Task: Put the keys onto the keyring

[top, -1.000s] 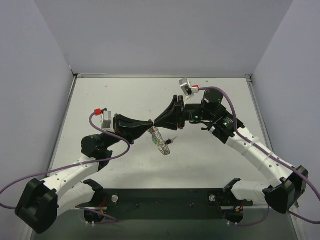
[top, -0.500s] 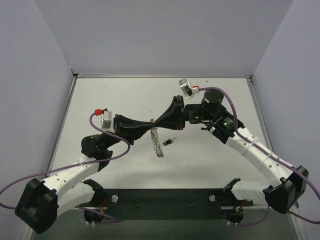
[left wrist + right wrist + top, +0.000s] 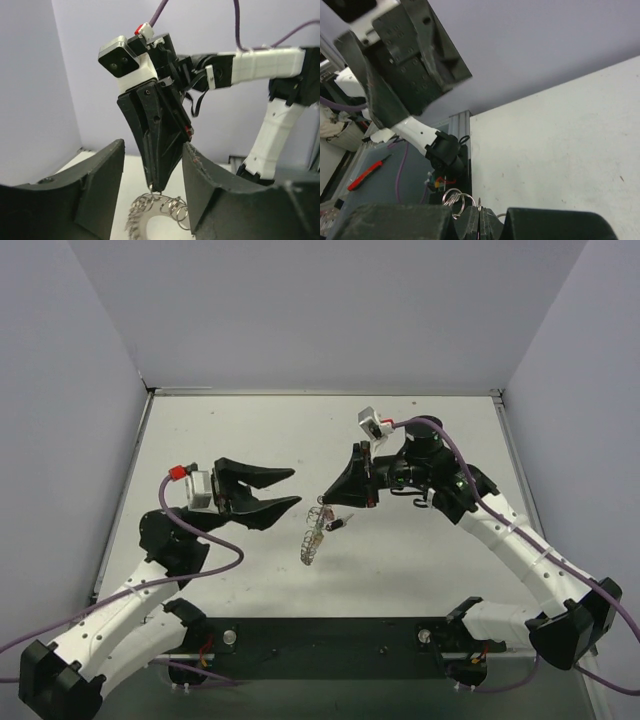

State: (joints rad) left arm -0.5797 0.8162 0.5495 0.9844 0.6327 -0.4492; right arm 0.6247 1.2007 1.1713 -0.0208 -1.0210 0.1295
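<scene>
The keyring (image 3: 312, 537), a silvery toothed ring with small split rings along its rim, hangs tilted from my right gripper (image 3: 323, 503), which is shut on its upper edge. In the left wrist view the keyring (image 3: 150, 214) dangles just below the right gripper's tip. The right gripper (image 3: 480, 221) shows small rings (image 3: 453, 195) poking out beside its closed fingers. My left gripper (image 3: 292, 488) stands open just left of the ring, holding nothing, and frames the scene in its own view (image 3: 152, 150). One small dark key (image 3: 337, 524) lies on the table right of the ring.
The white table (image 3: 420, 570) is walled by grey panels, with a metal rail along its back edge (image 3: 320, 392). The black base plate (image 3: 330, 635) with both arm mounts runs along the near edge.
My left gripper opened, let go of the keyring and drew back to the left. The ring now hangs from the right gripper alone and has swung lower.
</scene>
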